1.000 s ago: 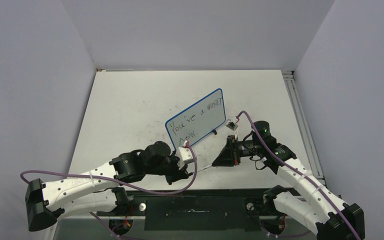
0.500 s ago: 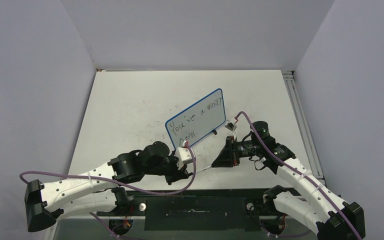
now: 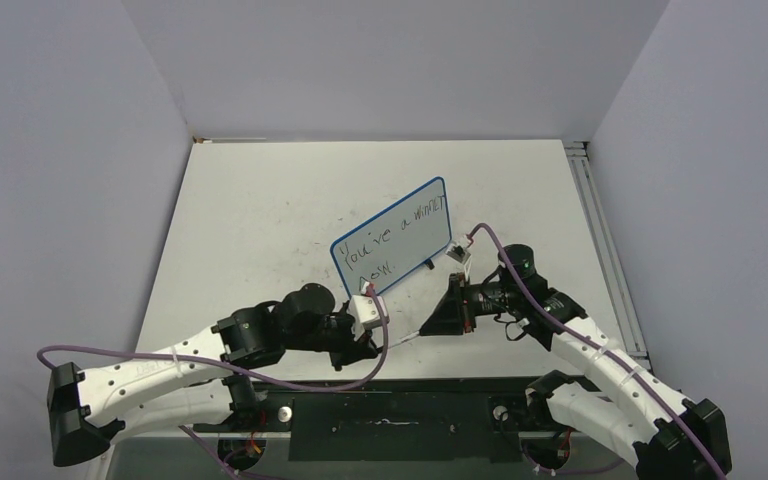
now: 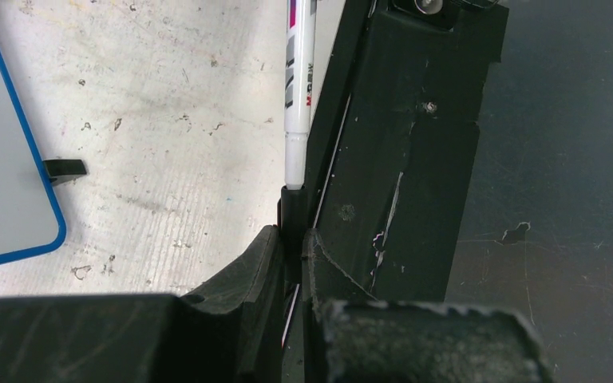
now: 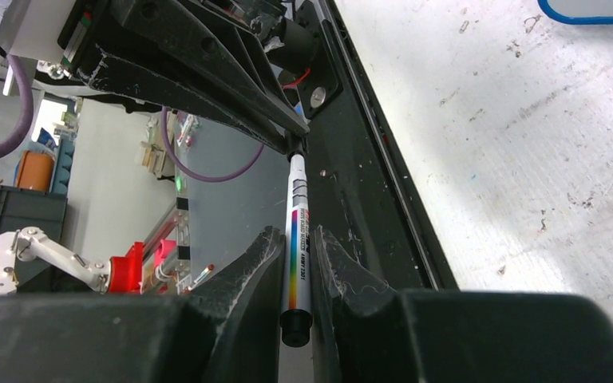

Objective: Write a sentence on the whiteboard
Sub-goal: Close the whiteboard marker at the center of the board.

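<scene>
- Sentence (image 3: pixel 397 235): thin black handwriting, two lines. The top line starts "You've a"; I can't read the rest for sure.
- Board (image 3: pixel 420 205): blue frame, standing mid-table and leaning back. Its face is toward the arms, with the right end further from them than the left. One black foot (image 3: pixel 431 265) shows at the lower right edge.
- Marker (image 3: pixel 410 335): white barrel with a colour-stripe label. It lies roughly level over the table's near edge, in front of the board and not touching it, spanning the gap between the two grippers.
- Left gripper (image 4: pixel 291 239): fingers clamped on the marker's black end. The white barrel sticks out past the fingertips, and the board corner is to its left in the wrist view.
- Right gripper (image 5: pixel 297 247): fingers closed tight on the barrel at the label. A black butt end pokes out behind the fingers.
- Table (image 3: pixel 260 220): white top, scuffed and speckled with ink marks.
</scene>
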{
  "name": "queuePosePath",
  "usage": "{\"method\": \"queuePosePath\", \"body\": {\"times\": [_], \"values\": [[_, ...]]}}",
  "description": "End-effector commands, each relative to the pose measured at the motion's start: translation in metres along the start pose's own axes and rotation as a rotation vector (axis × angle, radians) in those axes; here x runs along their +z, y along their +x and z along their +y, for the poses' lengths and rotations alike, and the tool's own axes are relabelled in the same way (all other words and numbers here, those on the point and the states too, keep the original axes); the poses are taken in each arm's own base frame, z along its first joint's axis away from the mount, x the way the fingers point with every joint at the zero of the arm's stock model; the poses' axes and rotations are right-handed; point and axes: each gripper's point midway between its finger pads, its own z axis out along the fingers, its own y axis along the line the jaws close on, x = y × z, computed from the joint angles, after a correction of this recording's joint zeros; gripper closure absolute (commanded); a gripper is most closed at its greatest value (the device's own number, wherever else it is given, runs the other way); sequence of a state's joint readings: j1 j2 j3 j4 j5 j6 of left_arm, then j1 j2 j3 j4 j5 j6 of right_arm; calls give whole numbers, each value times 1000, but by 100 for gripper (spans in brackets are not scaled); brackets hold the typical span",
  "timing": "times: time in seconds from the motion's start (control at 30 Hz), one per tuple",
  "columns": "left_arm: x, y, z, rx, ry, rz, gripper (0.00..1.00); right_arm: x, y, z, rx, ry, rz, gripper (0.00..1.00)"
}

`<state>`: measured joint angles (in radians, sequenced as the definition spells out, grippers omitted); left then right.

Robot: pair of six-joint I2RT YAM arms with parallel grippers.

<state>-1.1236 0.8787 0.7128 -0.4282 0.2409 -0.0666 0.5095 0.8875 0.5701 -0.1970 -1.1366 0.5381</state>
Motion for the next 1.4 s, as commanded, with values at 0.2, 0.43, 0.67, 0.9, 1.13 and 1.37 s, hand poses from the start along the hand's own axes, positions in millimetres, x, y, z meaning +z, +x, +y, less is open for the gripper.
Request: {"method": "queuePosePath", "body": {"times": [0.2,0.43,0.67,0.9,1.13,1.37], "values": [[-7,-29,-6,37,23,-114,100,8,-1,11,-20,-87,-5,95],[-9,-42,-8,43,32,-156,100,16,-4,17,-29,-126,-25,95],[-10,-54,-7,61,22,-179,100,24,0,20,-39,-136,-12,95],[-19,-57,2,54,-39,-195,96,26,-1,24,-41,-168,-34,95],[-42,-67,7,36,-104,-237,48,26,-4,25,-55,-169,-56,95],[-69,-100,19,-190,-198,-369,22,24,-19,34,-72,-190,-149,95]]}}
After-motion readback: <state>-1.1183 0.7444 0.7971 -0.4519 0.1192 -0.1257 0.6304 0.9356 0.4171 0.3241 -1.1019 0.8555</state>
